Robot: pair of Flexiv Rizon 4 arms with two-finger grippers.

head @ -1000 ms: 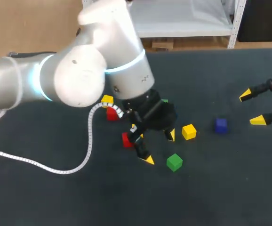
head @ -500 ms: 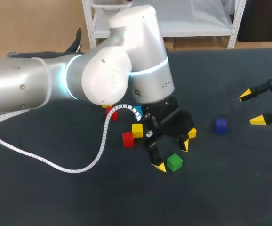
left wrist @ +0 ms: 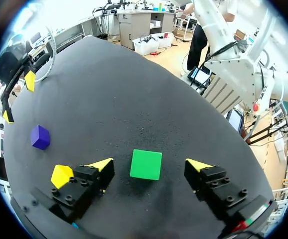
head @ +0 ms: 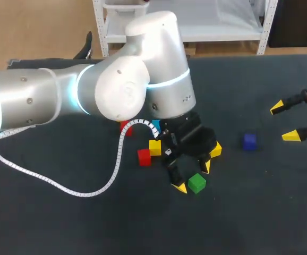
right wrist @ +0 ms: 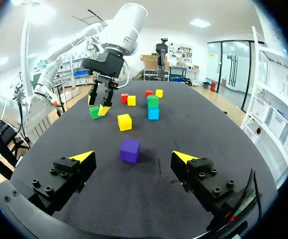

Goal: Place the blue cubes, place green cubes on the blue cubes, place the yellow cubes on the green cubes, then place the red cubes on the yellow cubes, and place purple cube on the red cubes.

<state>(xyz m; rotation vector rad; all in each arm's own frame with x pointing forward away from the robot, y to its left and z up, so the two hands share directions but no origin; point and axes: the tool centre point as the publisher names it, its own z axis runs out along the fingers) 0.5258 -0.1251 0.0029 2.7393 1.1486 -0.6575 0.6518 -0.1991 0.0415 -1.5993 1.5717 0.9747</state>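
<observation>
A green cube point(left wrist: 146, 164) lies on the dark table between the fingers of my left gripper point(left wrist: 150, 164), which is open with a gap on each side of the cube. In the head view this gripper point(head: 194, 177) straddles the same green cube point(head: 197, 183). A purple cube point(right wrist: 129, 150) sits just ahead of my open right gripper point(head: 283, 122), at the table's right side. Beyond the purple cube stands a green cube on a blue cube point(right wrist: 153, 113). A yellow cube point(left wrist: 62, 175) rests beside one left finger.
Loose cubes lie near the left arm: a yellow one point(head: 154, 147), a red one point(head: 144, 156) and another red one point(head: 126, 126) partly hidden by the arm's white cable. One more cube, a yellow point(right wrist: 159, 93) one, sits farther back.
My left arm swung right from the red and yellow cubes and came down around the green cube. The right arm has not moved.
</observation>
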